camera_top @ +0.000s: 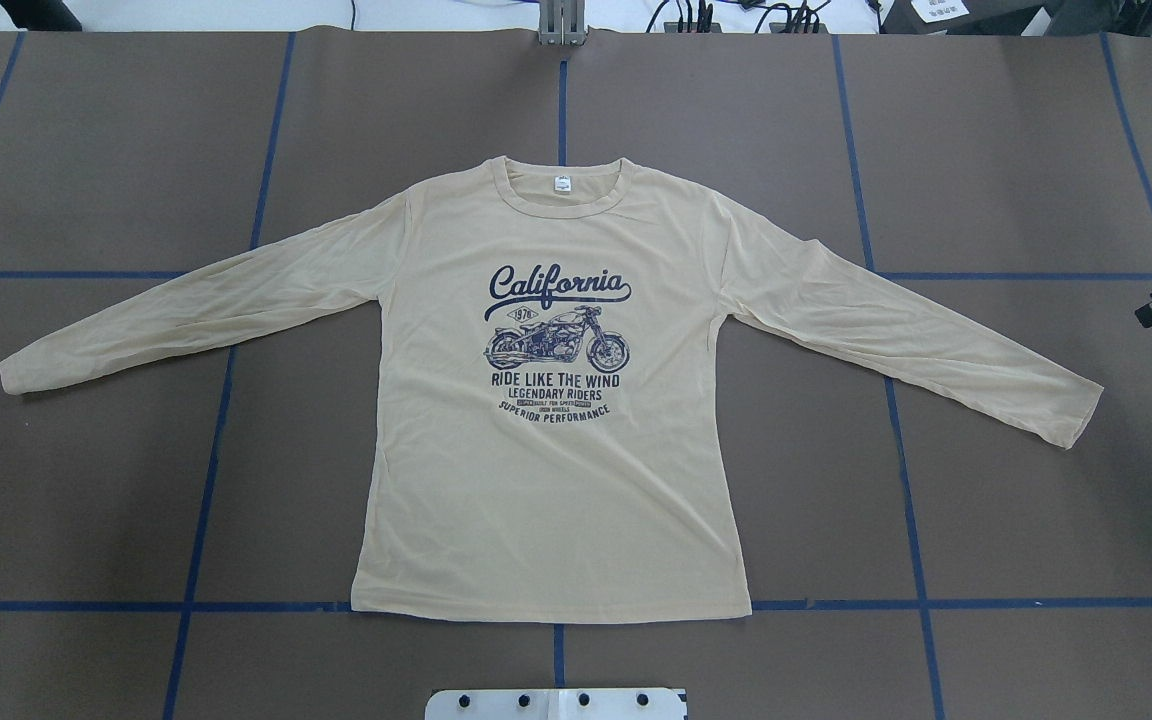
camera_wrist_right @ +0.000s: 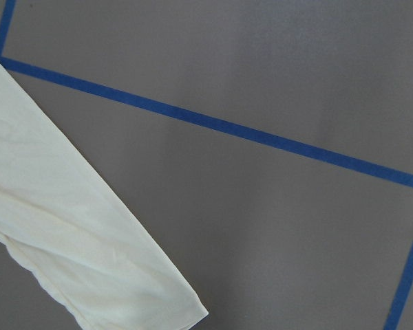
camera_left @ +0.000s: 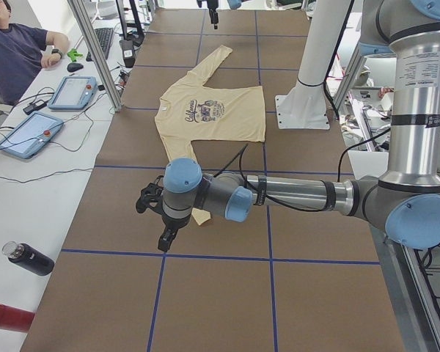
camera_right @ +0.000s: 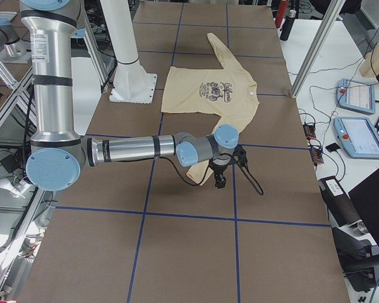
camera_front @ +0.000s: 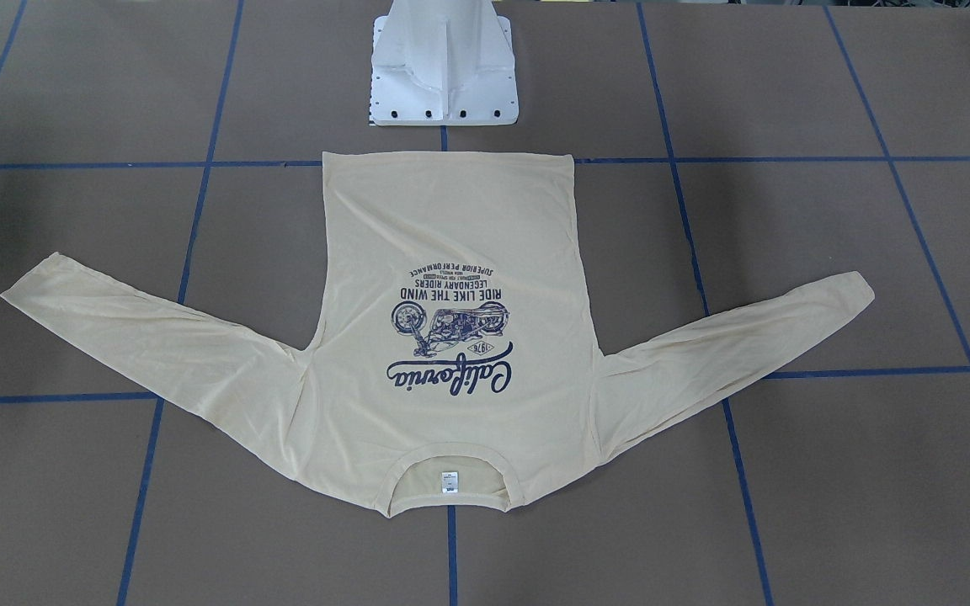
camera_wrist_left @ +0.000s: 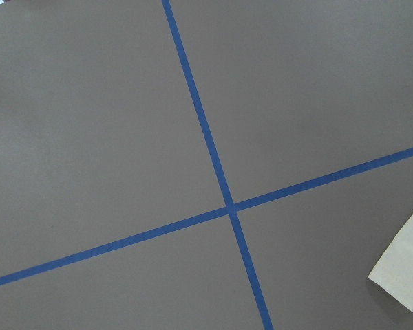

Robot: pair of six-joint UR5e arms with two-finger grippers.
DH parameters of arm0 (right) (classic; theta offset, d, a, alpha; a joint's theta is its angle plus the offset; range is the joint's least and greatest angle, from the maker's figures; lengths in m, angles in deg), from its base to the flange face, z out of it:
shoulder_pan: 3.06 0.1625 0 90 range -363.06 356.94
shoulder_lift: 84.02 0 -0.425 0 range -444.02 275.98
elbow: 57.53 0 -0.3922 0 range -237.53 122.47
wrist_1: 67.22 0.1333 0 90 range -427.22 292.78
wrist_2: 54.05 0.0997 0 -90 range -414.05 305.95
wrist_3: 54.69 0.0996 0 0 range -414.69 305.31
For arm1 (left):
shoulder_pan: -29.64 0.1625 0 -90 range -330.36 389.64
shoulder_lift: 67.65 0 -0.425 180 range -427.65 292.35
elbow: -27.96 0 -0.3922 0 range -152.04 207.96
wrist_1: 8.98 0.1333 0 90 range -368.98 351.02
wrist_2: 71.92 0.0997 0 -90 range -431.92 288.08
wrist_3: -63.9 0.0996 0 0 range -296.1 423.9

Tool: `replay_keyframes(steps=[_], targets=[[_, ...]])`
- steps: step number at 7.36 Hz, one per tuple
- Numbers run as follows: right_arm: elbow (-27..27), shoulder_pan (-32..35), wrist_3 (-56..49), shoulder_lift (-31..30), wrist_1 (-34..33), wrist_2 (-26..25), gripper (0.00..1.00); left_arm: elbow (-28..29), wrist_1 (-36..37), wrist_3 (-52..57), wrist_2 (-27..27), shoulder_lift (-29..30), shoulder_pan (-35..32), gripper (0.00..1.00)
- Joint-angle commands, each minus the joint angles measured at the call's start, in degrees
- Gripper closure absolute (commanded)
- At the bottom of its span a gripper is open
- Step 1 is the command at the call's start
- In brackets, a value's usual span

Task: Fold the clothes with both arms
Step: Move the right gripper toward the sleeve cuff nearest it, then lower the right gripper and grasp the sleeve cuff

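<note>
One T-shirt (camera_top: 556, 480) spread flat, pedestal (camera_front: 443, 76) near, tablets (camera_left: 73, 92) aside

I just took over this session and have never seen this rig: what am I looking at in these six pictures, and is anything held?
The machine is two grey robot arms by a white pedestal. Two pictures look down on the brown table, one from behind the robot, one facing it. Two are taken from the table's ends: the near arm is the left arm in one, the right arm in the other. The last two come from wrist cameras, each seeing a sleeve end. A cream T-shirt lies flat, print up, sleeves spread. Nothing is held; each arm hangs over the table near a sleeve end. Whether the jaws are open, I cannot tell.
</note>
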Motion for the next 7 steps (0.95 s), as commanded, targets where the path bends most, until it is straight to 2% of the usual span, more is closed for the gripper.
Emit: replay_keyframes(steps=[1,3,7], targets=[[-0.2,-5.6,7.6,-3.8,13.4,-3.6,0.0,-0.3,-0.1,-0.1,-1.8,-0.1,-0.1,0.0],[-0.9,-10.5,10.6,-3.8,14.2,-3.7,0.0,-0.2,-0.1,-0.1,-2.1,-0.1,-0.1,0.0],[-5.4,-11.6,9.8,-2.8,14.2,-3.6,0.0,-0.3,-0.1,-0.2,-3.2,-0.1,-0.1,0.0]])
